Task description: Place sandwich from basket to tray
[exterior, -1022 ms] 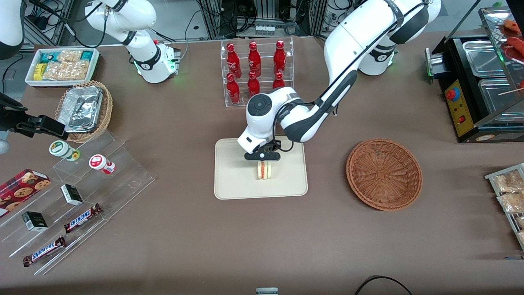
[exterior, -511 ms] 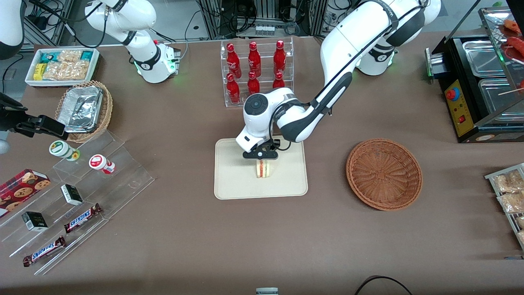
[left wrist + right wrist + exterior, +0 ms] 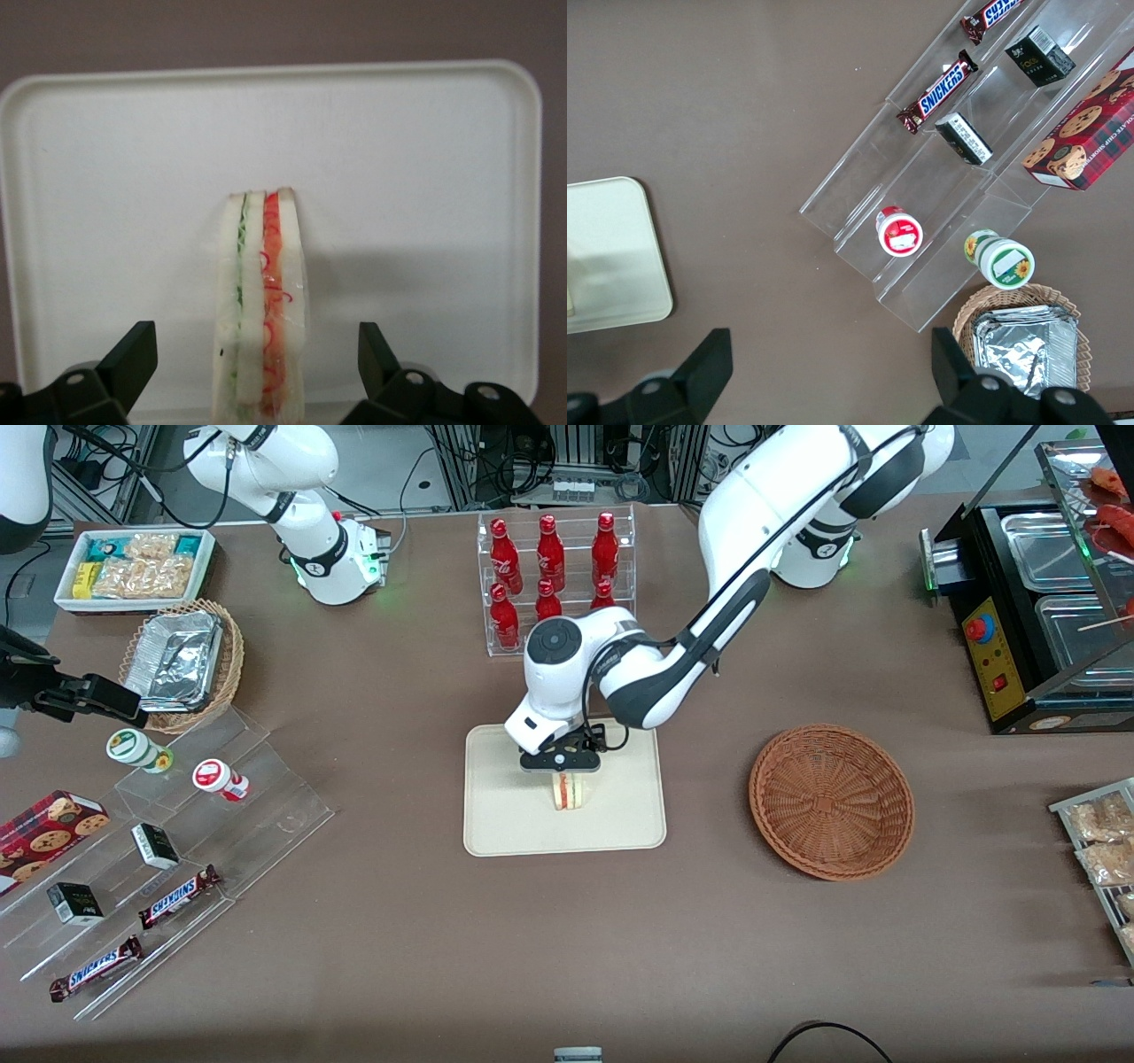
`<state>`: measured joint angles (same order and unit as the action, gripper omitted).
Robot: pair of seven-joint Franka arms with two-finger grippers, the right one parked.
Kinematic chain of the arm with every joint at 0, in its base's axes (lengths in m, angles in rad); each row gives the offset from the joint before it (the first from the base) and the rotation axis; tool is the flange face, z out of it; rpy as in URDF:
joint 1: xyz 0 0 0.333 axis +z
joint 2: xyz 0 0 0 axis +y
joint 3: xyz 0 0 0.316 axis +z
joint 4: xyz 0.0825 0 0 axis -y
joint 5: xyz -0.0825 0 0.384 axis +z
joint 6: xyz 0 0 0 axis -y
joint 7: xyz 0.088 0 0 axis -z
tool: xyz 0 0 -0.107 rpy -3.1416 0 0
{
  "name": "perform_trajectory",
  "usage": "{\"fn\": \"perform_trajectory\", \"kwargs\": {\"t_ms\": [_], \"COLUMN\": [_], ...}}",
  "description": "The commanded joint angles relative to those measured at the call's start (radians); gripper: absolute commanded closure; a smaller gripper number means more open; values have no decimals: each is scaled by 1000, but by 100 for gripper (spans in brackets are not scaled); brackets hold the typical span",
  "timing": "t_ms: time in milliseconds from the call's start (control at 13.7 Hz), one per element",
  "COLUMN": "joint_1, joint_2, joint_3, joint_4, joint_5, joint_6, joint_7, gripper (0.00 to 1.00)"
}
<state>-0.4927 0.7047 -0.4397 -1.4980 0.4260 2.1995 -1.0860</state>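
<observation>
1. Brown tabletop fills the front view, with cables and equipment frames along the upper edge of the frame.
2. Tray, cream-beige, rectangular with rounded corners, lies flat at the centre of the front view; also seen in the left wrist view.
3. Sandwich, a pale bread wedge with a red and green filling stripe, stands on edge on the tray near its middle; the wrist view shows its layers upright.
4. Gripper of the left arm hangs directly above the sandwich, just over its upper end. Its fingers are spread wide, one on each side of the sandwich, clear of the bread and gripping nothing.
5. Basket, reddish-brown woven wicker, round and shallow, sits at centre-right of the front view, well apart from the tray, with nothing in it.
6. Clear rack of red bottles stands at upper centre of the front view, farther from the camera than the tray.
7. Tan wicker basket with foil trays sits at the left of the front view.
8. Stepped clear display with chocolate bars and small boxes occupies the lower left.
</observation>
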Motion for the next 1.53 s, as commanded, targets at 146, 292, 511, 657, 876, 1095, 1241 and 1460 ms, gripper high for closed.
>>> {"fn": "perform_trajectory", "kwargs": {"t_ms": [146, 292, 511, 657, 876, 1095, 1241, 1460], "joint_1": [116, 207, 301, 351, 431, 483, 497, 552], "joint_2": [-201, -281, -369, -424, -491, -524, -554, -593], "joint_3": [4, -1, -2, -1, 2, 2, 4, 6], "joint_4": [-24, -28, -31, -33, -33, -31, -31, -42], "joint_5": [-96, -188, -199, -231, -286, -293, -303, -339], "joint_6": [-110, -135, -249, -335, -426, -475, -524, -563], "joint_7": [-17, -2, 23, 121, 283, 353, 405, 486], "gripper": [0, 0, 0, 0, 0, 0, 0, 0]}}
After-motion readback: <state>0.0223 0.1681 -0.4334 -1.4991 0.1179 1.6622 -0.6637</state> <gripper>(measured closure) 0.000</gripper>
